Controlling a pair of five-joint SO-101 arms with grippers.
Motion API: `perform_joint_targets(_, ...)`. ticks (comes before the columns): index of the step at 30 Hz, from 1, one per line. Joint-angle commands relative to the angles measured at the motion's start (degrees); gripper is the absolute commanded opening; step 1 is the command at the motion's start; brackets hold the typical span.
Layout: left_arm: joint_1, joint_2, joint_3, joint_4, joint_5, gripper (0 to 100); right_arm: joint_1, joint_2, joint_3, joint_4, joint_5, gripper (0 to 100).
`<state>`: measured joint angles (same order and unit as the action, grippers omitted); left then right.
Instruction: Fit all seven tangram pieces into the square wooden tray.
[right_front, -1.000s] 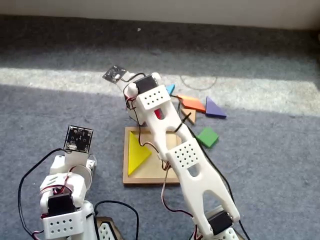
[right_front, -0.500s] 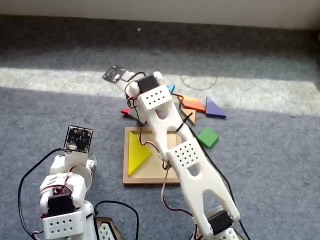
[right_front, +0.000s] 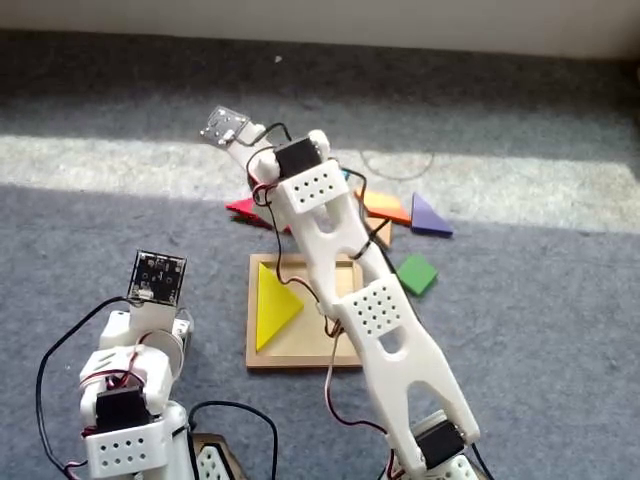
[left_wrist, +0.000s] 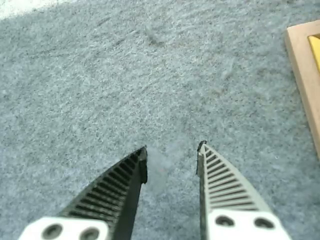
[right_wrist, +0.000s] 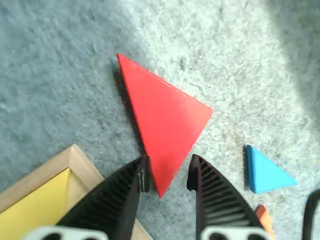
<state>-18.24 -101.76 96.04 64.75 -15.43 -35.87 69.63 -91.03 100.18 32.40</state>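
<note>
Right hand (right_wrist: 166, 172) astride red triangle (right_wrist: 162, 120) tip

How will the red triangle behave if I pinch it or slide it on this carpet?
The red triangle looks flat and rigid, so it probably will not flex or roll. It lies flush on the carpet, so sliding may drag. The right hand straddles just its pointed corner; a pinch there might let it pivot.
</note>
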Motion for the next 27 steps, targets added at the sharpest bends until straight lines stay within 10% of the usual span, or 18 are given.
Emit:
perform_joint_targets(1, -0.6, -2.5, 1.0, -1.3, -0.4, 18, 0.7, -6.9, 0.1, 1.0, 0.5, 12.0)
perform_joint_targets(14, -0.6, -2.5, 1.0, -1.3, -0.4, 18, -3.7, -7.0, 9.6, -2.4, -7.0, 34.7)
perform_joint_targets(27, -0.6, -2.5, 1.0, -1.3, -0.3, 18, -5.1, 4.9, 9.4, -11.1, -6.9, 34.6)
